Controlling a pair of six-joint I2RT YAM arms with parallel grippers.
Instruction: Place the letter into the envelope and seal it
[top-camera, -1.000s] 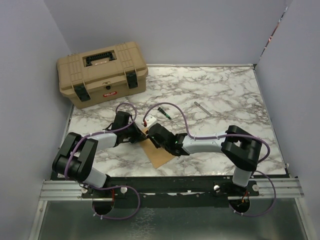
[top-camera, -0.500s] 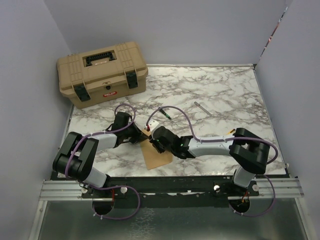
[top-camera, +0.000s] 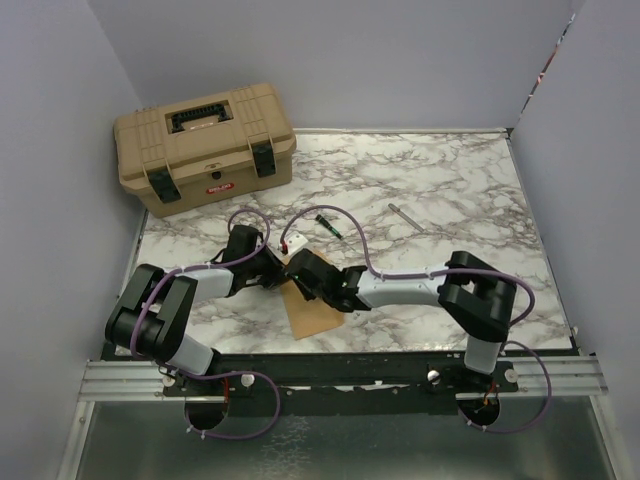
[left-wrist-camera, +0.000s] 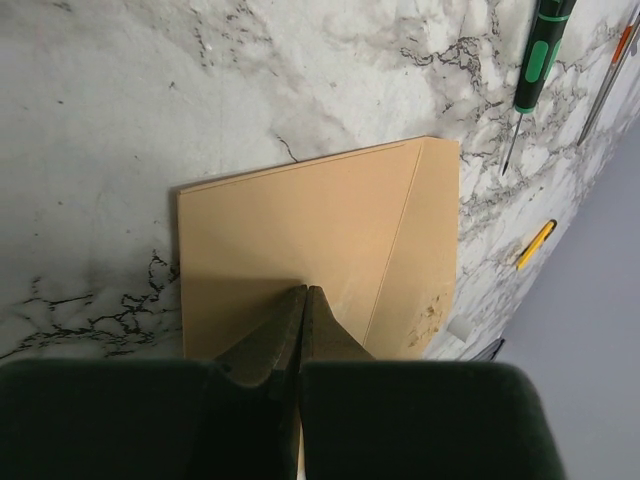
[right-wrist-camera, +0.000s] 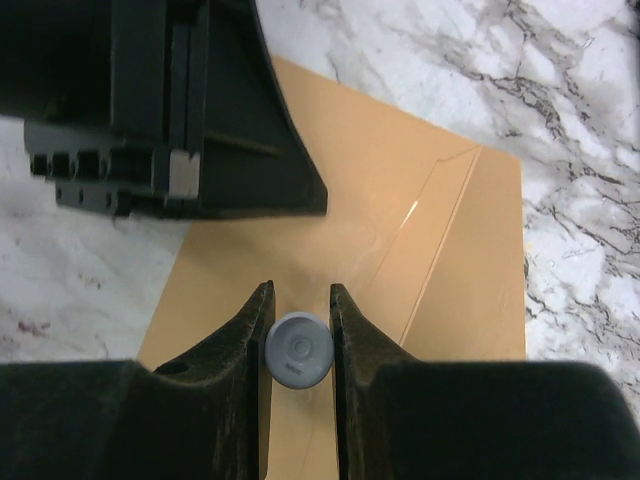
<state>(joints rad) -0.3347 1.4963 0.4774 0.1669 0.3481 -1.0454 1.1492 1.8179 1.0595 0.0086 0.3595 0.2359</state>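
Left gripper (left-wrist-camera: 304, 292), fingers pressed together, rested its tips on the envelope (left-wrist-camera: 300, 220); right gripper (right-wrist-camera: 299, 292), above the envelope, pinched a grey round object (right-wrist-camera: 298, 348).

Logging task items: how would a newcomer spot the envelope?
From the tan toolbox at the marble table's far-left corner, come toward the near edge, where the left pincer and the right pincer, gripping a grey round object, meet. The envelope lies flat beneath them: a kraft-brown rectangle with a diagonal flap crease, unlike the green-handled screwdriver behind it.
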